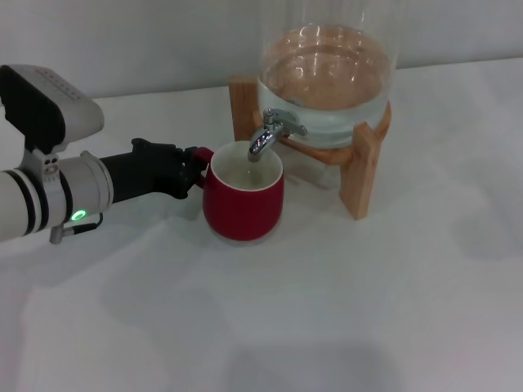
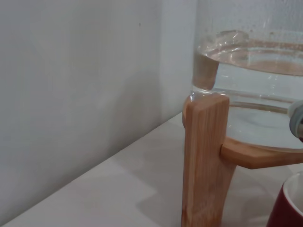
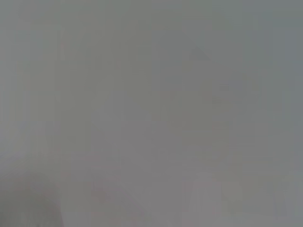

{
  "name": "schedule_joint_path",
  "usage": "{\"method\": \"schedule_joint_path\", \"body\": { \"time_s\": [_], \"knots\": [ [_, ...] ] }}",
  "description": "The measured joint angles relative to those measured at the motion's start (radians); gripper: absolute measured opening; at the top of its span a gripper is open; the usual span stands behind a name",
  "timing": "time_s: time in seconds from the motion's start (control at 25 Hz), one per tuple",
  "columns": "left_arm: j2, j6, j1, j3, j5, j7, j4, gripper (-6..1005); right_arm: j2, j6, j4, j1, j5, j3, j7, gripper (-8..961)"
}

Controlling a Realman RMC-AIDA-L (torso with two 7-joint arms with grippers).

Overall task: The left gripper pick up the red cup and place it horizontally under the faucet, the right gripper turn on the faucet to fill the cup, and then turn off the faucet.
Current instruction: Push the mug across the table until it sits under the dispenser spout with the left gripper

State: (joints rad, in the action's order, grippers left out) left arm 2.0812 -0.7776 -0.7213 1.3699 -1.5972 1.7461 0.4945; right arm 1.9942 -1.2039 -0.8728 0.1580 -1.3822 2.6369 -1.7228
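So the left gripper [image 1: 194, 173], the black two-fingered claw on the white banded arm with the green light, has its jaws pinched shut on the small loop handle of the red cup [image 1: 243, 202], a squat rounded dark-red ceramic mug with a white inside. The cup sits upright on the white counter [image 1: 343, 310], mouth up, right under the faucet [image 1: 273, 133], the little shiny chrome tap with the short lever and down-curved spout, whose tip hangs just over the cup's opening. There looks to be a bit of liquid in the cup already, though it's hard to say how much. The left wrist view only catches a sliver of the cup's rim next to the wooden stand [image 2: 204, 161] and the clear glass dispenser [image 1: 327, 61], which holds water at roughly the level of the stand's top. The right gripper isn't visible anywhere, and its wrist view is just blank grey. Handling-wise, I'd guess glazed ceramic like this is stiff, slick and chippable, and it'll get heavier as it fills, so a handle-only pinch could let it swivel. A firm hold at the handle's root, close to the cup wall, seems safest.
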Motion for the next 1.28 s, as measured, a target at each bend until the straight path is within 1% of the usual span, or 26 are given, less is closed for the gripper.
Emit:
{"method": "schedule_joint_path", "body": {
  "time_s": [0.36, 0.6, 1.0, 1.16, 1.28],
  "knots": [
    [0.002, 0.012, 0.000, 0.001, 0.040, -0.023, 0.011, 137, 0.002, -0.004, 0.000, -0.003, 0.000, 0.011, -0.001, 721],
    [0.004, 0.014, 0.010, 0.035, 0.049, -0.073, 0.039, 137, 0.003, -0.005, 0.000, -0.006, 0.000, 0.011, -0.001, 721],
    [0.003, 0.014, 0.012, 0.041, 0.068, -0.118, 0.049, 137, 0.003, -0.005, 0.001, -0.011, 0.000, 0.011, -0.001, 721],
    [0.002, 0.024, 0.010, 0.043, 0.114, -0.161, 0.056, 171, 0.003, -0.005, 0.002, -0.011, 0.000, 0.011, -0.001, 721],
    [0.002, 0.036, 0.011, 0.043, 0.122, -0.168, 0.056, 187, 0.003, -0.003, 0.002, -0.010, 0.000, 0.011, -0.003, 721]
  ]
}}
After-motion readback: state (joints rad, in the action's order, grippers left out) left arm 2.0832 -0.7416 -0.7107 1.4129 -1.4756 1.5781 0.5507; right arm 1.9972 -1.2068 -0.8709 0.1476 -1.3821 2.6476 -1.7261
